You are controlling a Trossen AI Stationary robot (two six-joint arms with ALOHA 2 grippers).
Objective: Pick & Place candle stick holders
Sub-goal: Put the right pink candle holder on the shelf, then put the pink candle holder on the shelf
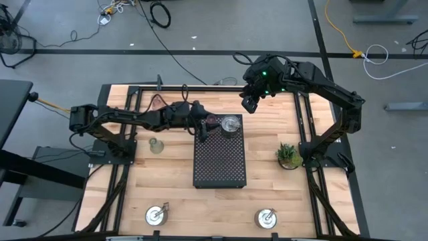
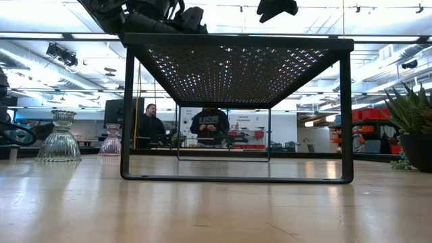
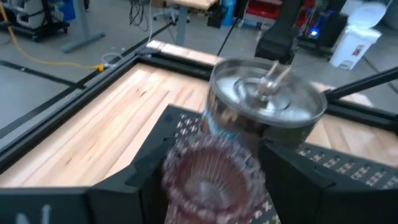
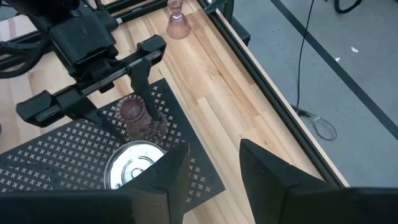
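The reddish ribbed glass holder [image 4: 132, 116] stood on the black perforated tray [image 1: 219, 161] at its far edge, grasped by the left tool [image 4: 127, 93] and blurred in the left wrist view. Just beside it sat a shiny silver holder [image 1: 231, 124]. The right tool [image 4: 211, 163] hovered released above the worktop [image 1: 174, 181].

Grey floor [image 1: 67, 27] with cables [image 1: 160, 13], bright ceiling lights [image 2: 40, 20], two people [image 2: 209, 125]
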